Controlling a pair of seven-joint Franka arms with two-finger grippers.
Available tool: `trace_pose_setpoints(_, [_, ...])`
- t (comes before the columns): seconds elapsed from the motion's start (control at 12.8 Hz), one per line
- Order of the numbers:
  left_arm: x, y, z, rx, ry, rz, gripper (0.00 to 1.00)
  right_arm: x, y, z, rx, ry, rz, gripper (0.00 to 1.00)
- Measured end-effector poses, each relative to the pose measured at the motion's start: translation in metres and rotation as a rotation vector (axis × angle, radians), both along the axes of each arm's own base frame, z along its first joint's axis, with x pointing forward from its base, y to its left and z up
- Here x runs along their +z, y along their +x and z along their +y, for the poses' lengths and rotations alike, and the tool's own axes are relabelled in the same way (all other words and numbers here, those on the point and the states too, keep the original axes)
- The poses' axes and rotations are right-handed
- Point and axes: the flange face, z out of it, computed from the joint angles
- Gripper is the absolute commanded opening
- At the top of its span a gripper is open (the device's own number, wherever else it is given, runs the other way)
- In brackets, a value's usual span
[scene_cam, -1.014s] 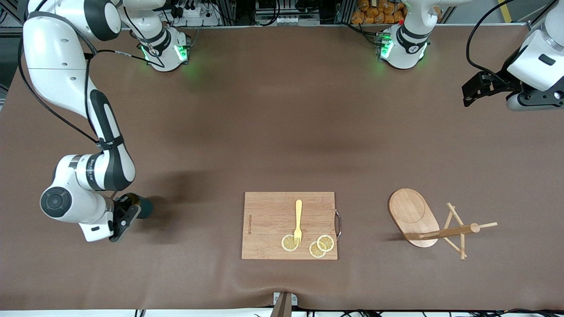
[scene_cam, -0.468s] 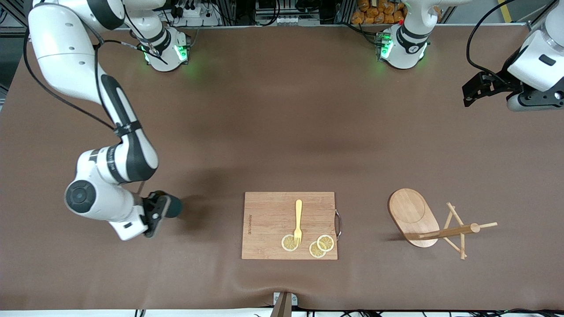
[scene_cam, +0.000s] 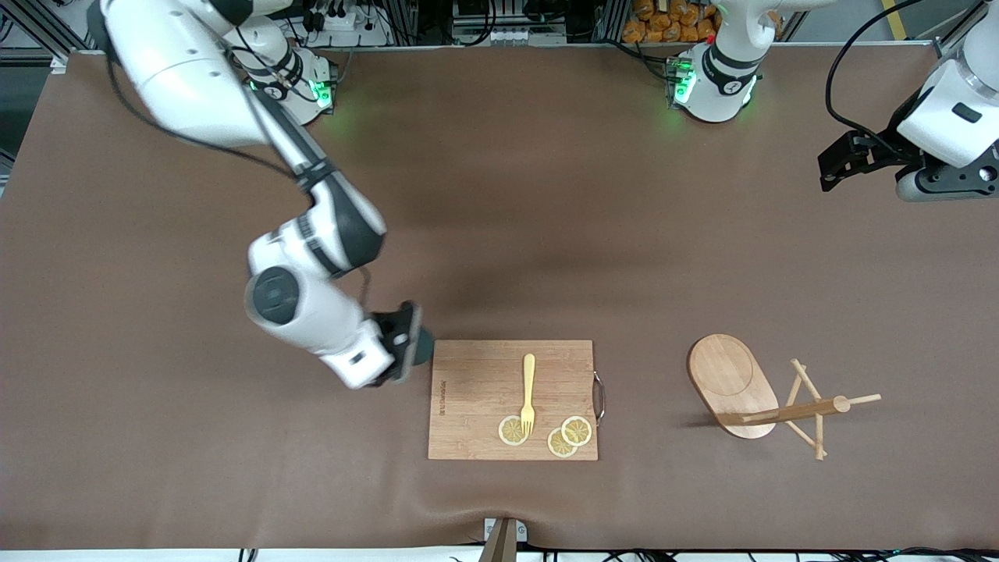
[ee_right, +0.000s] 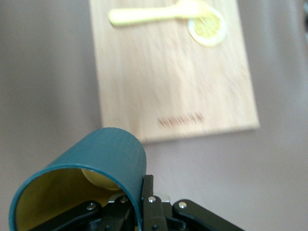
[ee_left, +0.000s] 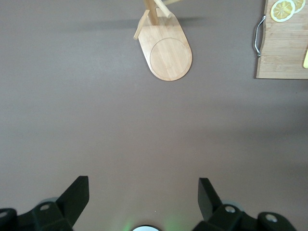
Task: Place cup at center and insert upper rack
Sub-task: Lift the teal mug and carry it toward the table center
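I have the right gripper (scene_cam: 402,351) clenched on the rim wall of the cup (ee_right: 96,168), carried in the air just off the cutting board (scene_cam: 476,390) at its corner toward the right arm's end of the table. The cup rides roughly upright, its mouth turned toward my wrist camera so I look into the tan-yellow inside; I cannot make out its handle. The open brown table cover (scene_cam: 515,257) where I judge the center to be lies farther from the front camera than the board, so I judge the next move takes the cup that way and keeps it upright. The cup is smooth, dark teal and cylindrical; the board is pale striped bamboo with a metal handle, holding a yellow fork (scene_cam: 528,393) and lemon slices (scene_cam: 568,436). The upper rack (scene_cam: 769,398) stands upright beside the board toward the left arm's end, a flat oval base with a round post and thin pegs. The left gripper (ee_left: 143,195) waits released, fingers wide, nearer the rack than the right.
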Motion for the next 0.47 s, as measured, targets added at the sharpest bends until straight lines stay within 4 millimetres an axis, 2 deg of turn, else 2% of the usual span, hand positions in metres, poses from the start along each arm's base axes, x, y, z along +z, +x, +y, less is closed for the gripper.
trace_pose_setpoints(0.16, [0.001,0.000,0.002,0.004,0.000,0.000,1.00,0.002,-0.033,0.059,0.050,0.007,0.000,0.00])
trace_pose_setpoints(0.47, [0.007,0.000,0.009,0.018,-0.001,-0.011,1.00,-0.001,-0.091,0.141,0.165,0.016,-0.006,0.00])
